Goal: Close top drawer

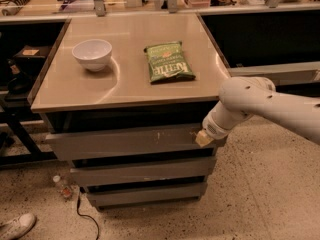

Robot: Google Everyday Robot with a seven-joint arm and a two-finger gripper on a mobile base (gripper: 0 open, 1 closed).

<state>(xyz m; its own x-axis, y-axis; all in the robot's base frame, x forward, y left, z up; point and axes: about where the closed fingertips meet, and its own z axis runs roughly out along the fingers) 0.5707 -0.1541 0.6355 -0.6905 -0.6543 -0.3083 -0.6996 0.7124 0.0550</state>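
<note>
Tabletop [131,86]: bowl [92,54], apparently chip bag [168,62].

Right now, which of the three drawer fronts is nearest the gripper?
The top drawer, the widest, under the tabletop; the gripper is at its right end, above the two narrower fronts.

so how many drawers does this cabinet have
3, stacked under the tabletop: the top drawer, with the gripper at its right end; the middle drawer below it; the bottom drawer under that.

You have one view: high, in front of the table [130,86], tilted down, fairly near. Gripper [202,138] at frame right, against the top drawer [125,141].
</note>
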